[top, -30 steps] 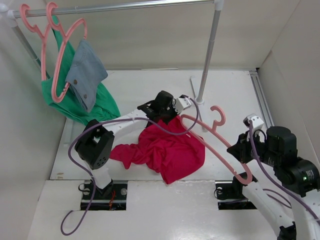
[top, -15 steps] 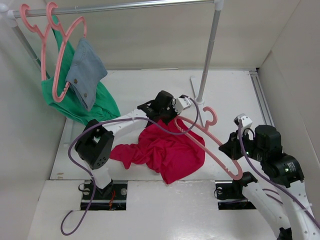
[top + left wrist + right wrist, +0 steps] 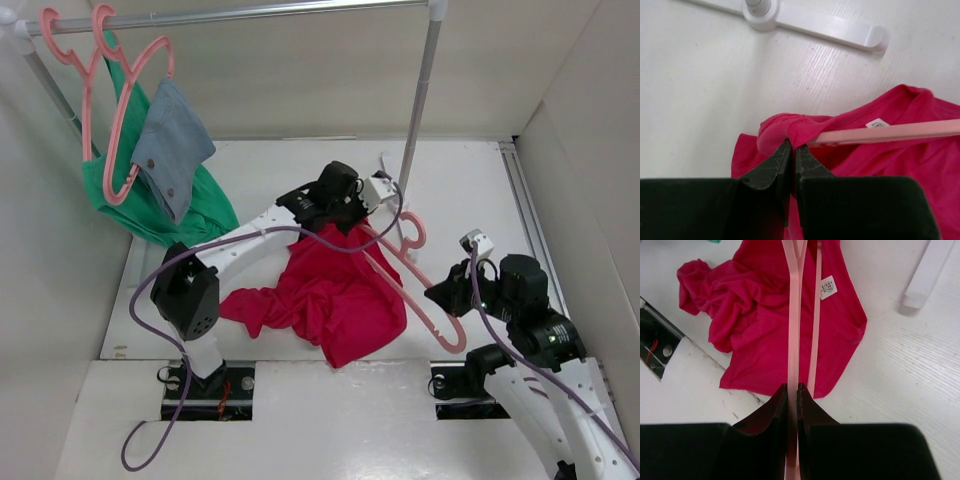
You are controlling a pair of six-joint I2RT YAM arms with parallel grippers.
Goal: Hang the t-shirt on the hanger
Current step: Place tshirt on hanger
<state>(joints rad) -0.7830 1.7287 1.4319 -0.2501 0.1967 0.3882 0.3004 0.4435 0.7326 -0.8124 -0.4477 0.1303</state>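
Bright, even overhead lighting; the white tabletop [image 3: 470, 200] shows only soft, short shadows and no glare. The overhead view is sharp. Both wrist views render the near end-effector fingers dark and slightly blurred.

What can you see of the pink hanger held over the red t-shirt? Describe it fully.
The hanger is thin salmon-pink plastic, triangular with a curled hook. The right tool is shut on one end, holding it out across the t-shirt. Its other end meets the collar, which the left tool pinches, close to the white neck label.
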